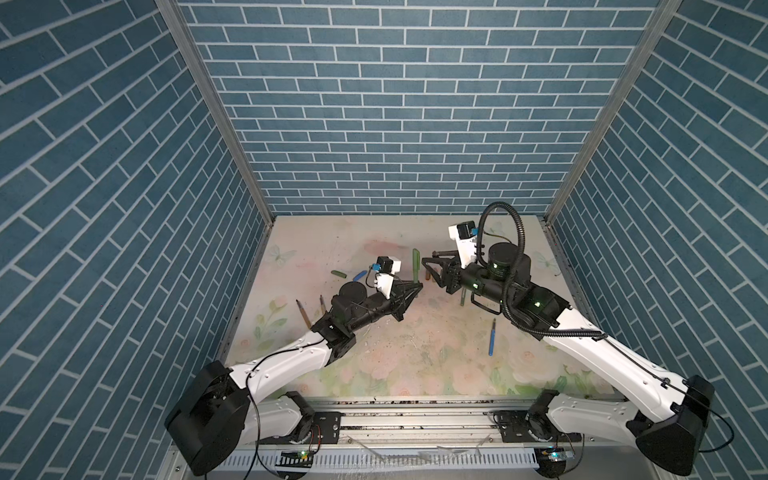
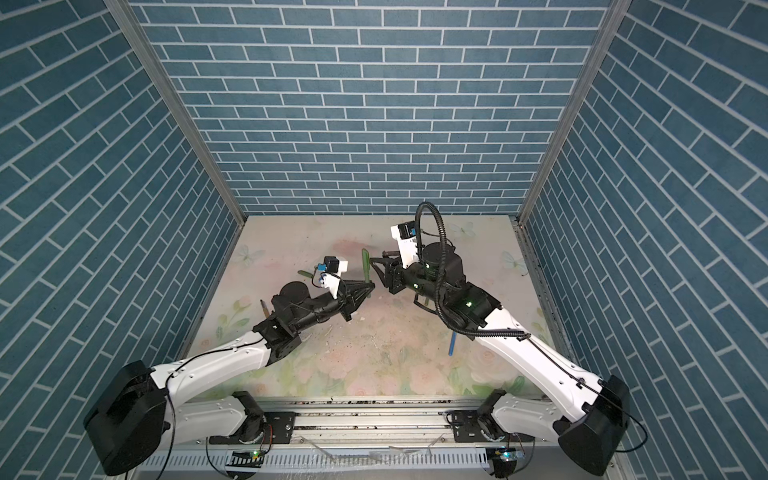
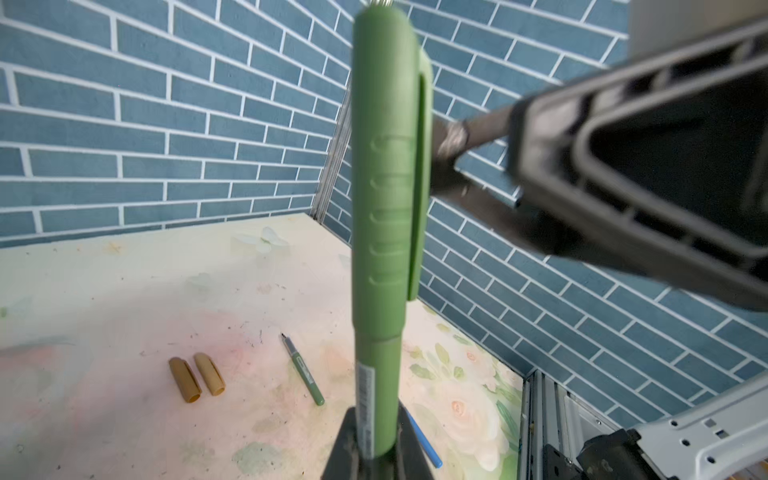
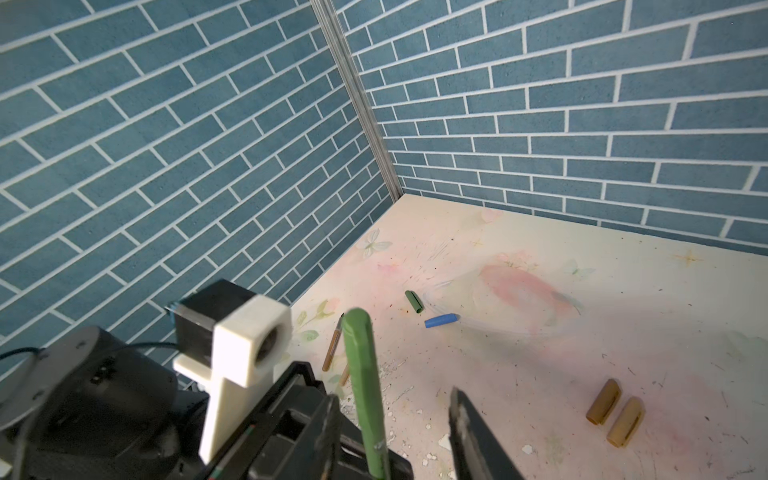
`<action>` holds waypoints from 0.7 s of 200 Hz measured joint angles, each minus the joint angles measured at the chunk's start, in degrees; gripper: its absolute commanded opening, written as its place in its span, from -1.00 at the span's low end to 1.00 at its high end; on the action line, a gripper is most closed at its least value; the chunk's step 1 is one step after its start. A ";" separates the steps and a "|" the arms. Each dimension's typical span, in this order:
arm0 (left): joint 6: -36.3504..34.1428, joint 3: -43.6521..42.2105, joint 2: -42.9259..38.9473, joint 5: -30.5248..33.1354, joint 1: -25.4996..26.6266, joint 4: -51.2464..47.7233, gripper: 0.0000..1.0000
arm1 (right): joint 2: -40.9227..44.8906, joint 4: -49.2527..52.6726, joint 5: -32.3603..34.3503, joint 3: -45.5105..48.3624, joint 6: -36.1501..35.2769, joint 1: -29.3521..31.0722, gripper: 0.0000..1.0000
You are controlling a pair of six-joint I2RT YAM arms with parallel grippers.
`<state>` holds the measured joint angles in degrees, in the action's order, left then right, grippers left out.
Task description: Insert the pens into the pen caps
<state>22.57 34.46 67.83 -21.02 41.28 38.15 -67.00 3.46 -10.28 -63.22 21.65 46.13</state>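
Right now you are holding the green pen (image 3: 376, 399) upright in your left gripper (image 1: 417, 286), whose jaws are clamping tight on the lower barrel. The green cap (image 3: 384, 166) is sitting over the pen's upper end.

Your right gripper (image 1: 427, 269) is hanging just beside that cap with its jaws standing partly apart, gripping nothing. In the right wrist view the capped pen is rising between its two fingers (image 4: 469, 432), closer to one of them, and whether that one is grazing it I cannot tell. Both grippers are meeting near the middle of the table (image 1: 374, 245).

Around them, everything else is lying loose on the table:
- A spare green cap (image 4: 414, 302) and a blue cap (image 4: 442, 321) are resting near each other, left of the grippers.
- An orange-brown pen (image 4: 332, 347) and a tan pen (image 4: 344, 374) are lying close together beside your left arm.
- An amber cap (image 4: 603, 402) and a tan cap (image 4: 625, 422) are lying side by side.
- A second green pen (image 3: 303, 370) and a blue pen (image 1: 493, 336) are lying uncapped on your right side.
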 measured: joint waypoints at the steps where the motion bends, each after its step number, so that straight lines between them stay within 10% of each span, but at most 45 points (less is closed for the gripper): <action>1: 0.00 0.00 -0.13 0.04 0.00 0.04 -1.00 | -0.07 0.02 -0.13 -0.04 -0.02 0.00 -0.19; 140: 0.15 0.98 -2.03 1.18 -0.11 0.33 -1.00 | -2.12 0.87 -4.96 0.20 -0.04 0.33 -0.41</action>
<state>22.72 35.44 65.80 -19.84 41.17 38.48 -69.12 4.34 -15.25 -63.02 21.61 46.46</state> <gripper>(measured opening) 0.138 0.297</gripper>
